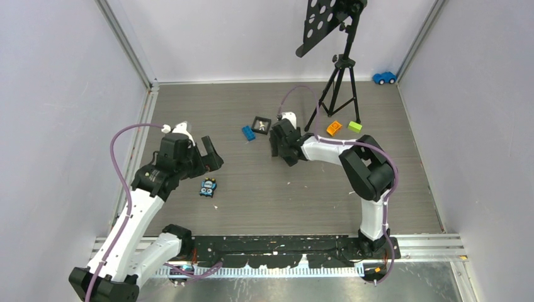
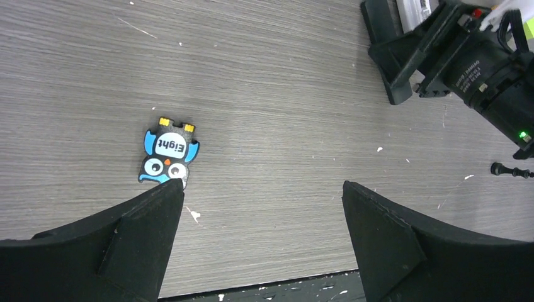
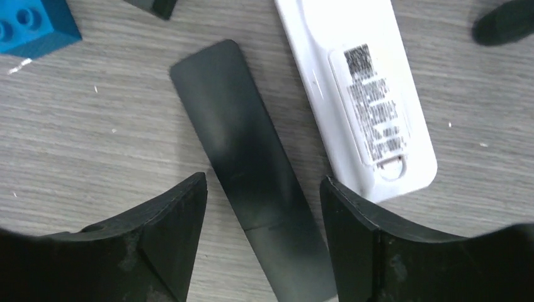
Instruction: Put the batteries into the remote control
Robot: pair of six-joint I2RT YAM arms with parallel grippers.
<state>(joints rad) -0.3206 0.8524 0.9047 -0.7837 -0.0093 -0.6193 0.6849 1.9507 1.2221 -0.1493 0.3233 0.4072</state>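
Observation:
In the right wrist view a black remote point(image 3: 252, 170) lies flat on the table, plain side up. A white remote point(image 3: 359, 94) lies beside it on its right, label side up. My right gripper point(image 3: 263, 182) is open, with one jaw on each side of the black remote and apart from it. In the top view the right gripper point(image 1: 281, 151) hides both remotes. My left gripper point(image 2: 262, 189) is open and empty over bare table, also seen in the top view point(image 1: 211, 162). No batteries show in any view.
An owl-shaped card point(image 2: 169, 153) lies near the left gripper's left finger, also in the top view point(image 1: 208, 187). A blue brick point(image 1: 248, 133), a small black tray point(image 1: 261, 124), a tripod point(image 1: 340, 88), orange and green bricks point(image 1: 334, 128) and a blue toy car point(image 1: 384, 77) stand farther back.

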